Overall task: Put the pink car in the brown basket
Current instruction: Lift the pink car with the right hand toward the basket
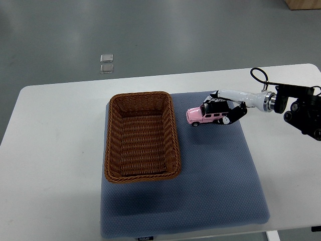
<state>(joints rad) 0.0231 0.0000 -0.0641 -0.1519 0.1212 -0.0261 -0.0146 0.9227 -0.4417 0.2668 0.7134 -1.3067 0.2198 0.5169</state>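
A small pink toy car (202, 116) is held just above the blue-grey mat (215, 170), just right of the brown wicker basket (142, 136). My right hand (223, 110) reaches in from the right edge and its black and white fingers (231, 116) are wrapped over the car's roof and rear end. The car's front points toward the basket. The basket is rectangular, stands on the mat's left part and holds nothing. The left arm does not show.
The mat lies on a white table (55, 150) with rounded corners. Grey floor lies beyond the far edge, with two small clear squares (106, 64) on it. A black cable loop (259, 75) rises from my right wrist.
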